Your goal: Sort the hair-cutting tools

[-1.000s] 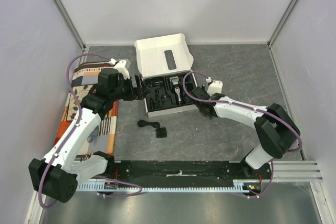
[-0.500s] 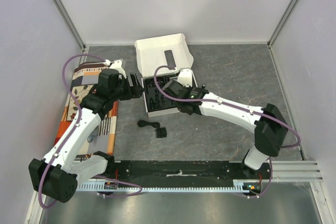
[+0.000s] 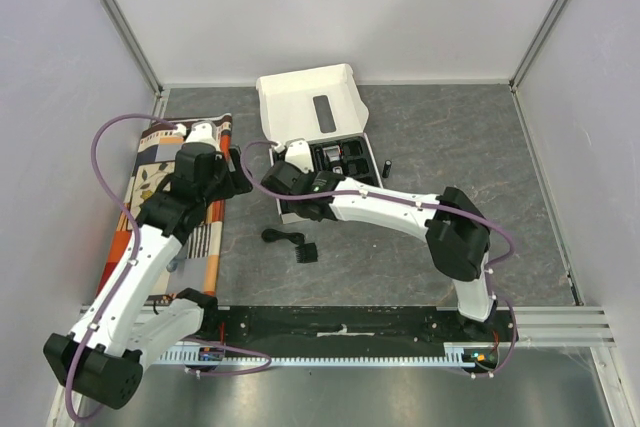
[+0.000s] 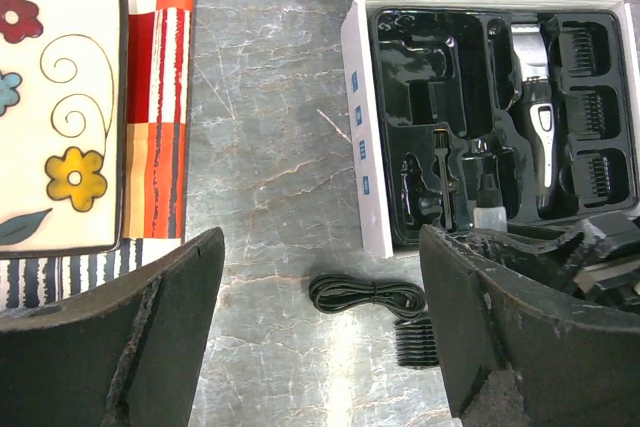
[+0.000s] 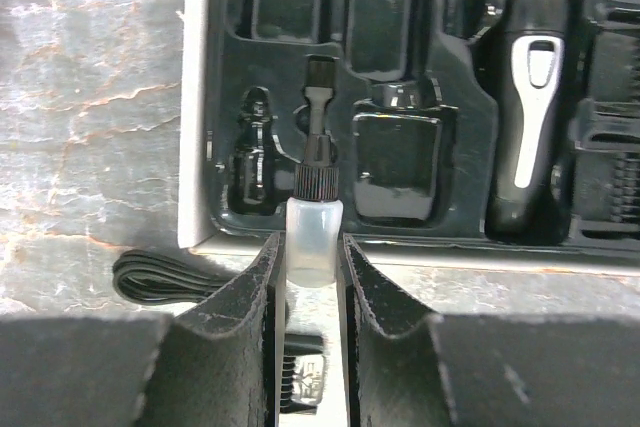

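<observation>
Black tray [image 4: 440,57] in a white box [image 4: 355,147], one clipper [image 4: 535,122] and three comb guards [image 4: 590,107] slotted in, one coiled cable [image 4: 365,295] and one loose guard [image 4: 418,339] just in front, right fingers [image 5: 245,307] pinching one clear black-capped bottle [image 5: 312,237] at its near edge, left fingers [image 4: 120,347] wide apart, empty

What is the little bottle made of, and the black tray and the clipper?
The bottle looks like cloudy see-through plastic, with a ridged black cap. The tray is probably moulded plastic, glossy: light glints off its pockets. The clipper has a black body, likely plastic, and a silvery panel; metal or paint, I cannot tell.
</observation>
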{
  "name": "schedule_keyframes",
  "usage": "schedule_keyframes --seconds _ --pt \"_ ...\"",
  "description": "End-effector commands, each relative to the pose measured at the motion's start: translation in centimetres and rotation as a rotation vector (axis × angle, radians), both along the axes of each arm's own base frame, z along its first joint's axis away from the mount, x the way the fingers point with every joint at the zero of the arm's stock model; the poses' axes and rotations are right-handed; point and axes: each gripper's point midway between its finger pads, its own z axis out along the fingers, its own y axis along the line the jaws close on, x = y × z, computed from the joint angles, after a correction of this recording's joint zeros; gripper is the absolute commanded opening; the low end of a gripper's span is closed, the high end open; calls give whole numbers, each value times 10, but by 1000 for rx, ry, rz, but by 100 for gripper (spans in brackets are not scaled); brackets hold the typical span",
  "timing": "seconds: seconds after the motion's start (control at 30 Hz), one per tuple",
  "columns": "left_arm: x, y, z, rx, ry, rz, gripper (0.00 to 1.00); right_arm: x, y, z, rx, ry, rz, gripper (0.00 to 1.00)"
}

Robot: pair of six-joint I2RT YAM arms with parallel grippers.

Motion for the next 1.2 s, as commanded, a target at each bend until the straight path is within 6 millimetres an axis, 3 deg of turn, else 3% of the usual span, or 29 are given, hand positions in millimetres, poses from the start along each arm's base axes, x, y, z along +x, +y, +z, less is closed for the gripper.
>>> schedule_keyframes --seconds 0.0,0.13,0.5,1.17 --pt "-7 10 -4 6 -9 44 85 2 27 4 38 -2 63 15" --pt "-10 9 -8 2 -18 30 85 2 43 -3 48 24 105 15" --pt "-15 9 -7 -8 -28 24 86 9 55 -14 28 30 126 18" --pt "-14 4 -6 -22 -34 0 86 21 45 -27 11 31 68 19"
